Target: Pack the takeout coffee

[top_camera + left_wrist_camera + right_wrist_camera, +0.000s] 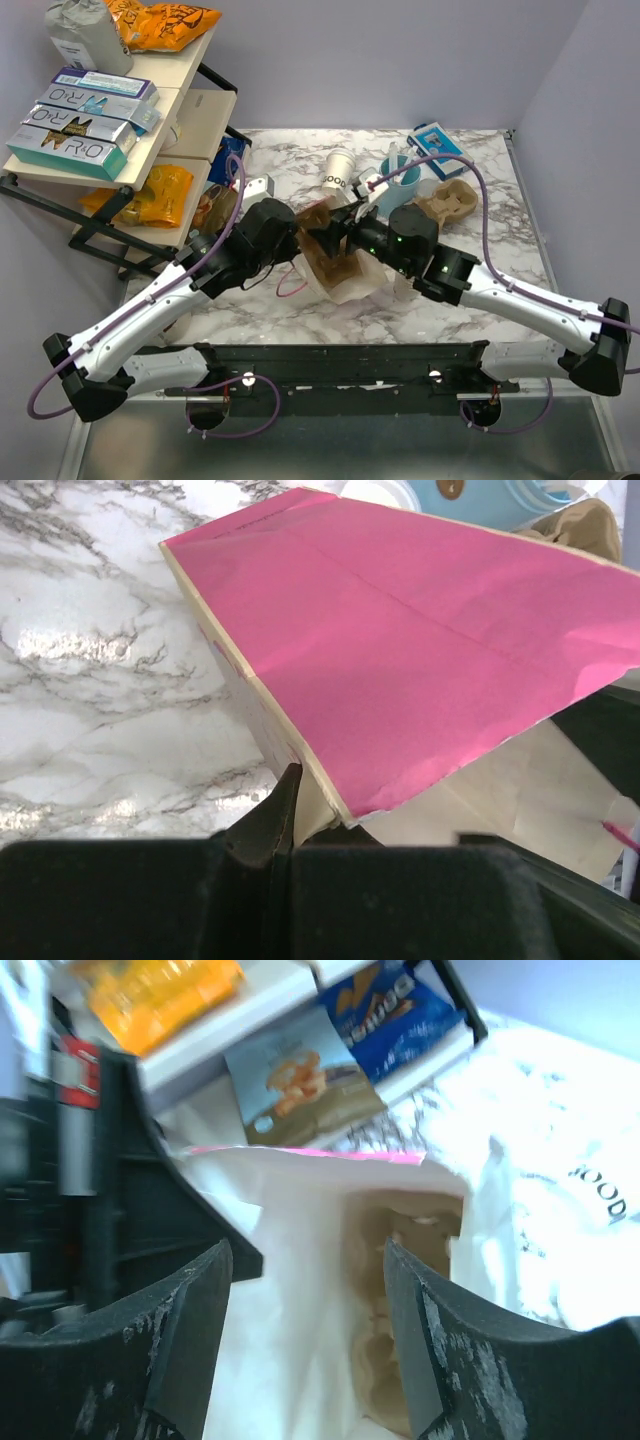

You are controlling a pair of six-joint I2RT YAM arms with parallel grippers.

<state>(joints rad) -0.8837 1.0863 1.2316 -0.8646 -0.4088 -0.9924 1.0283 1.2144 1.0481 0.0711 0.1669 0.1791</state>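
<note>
Surface: marble table (500, 230), with a shelf (150, 130) of boxes and snack packets at its left edge.

Item 1, coffee (339, 170): a white lidded cup with dark lettering. It sits on the table behind the bag, outside it and just left of the mug. Neither gripper touches it. The right wrist view shows it to the right of the bag mouth, overexposed, with part of the lettering legible.

Item 2, bag (345, 280): paper, at the table's centre between the two wrists, mouth open. The left wrist view shows its outer face as pink. A brown carrier (400, 1290) lies inside.

Item 3, left gripper (285, 810): jaws closed, pinching the bag's near edge. In the top view it is at the bag's left side.

Item 4, right gripper (310, 1335): jaws spread wide and holding nothing. It sits at the bag mouth with the carrier visible between its fingers. In the top view it reaches in from the right.

Item 5, mug (400, 185): light blue, behind the right wrist.

Item 6, second carrier (447, 205): brown, on the table just right of the mug.

Item 7, blue box (435, 140): at the far edge of the table.
</note>
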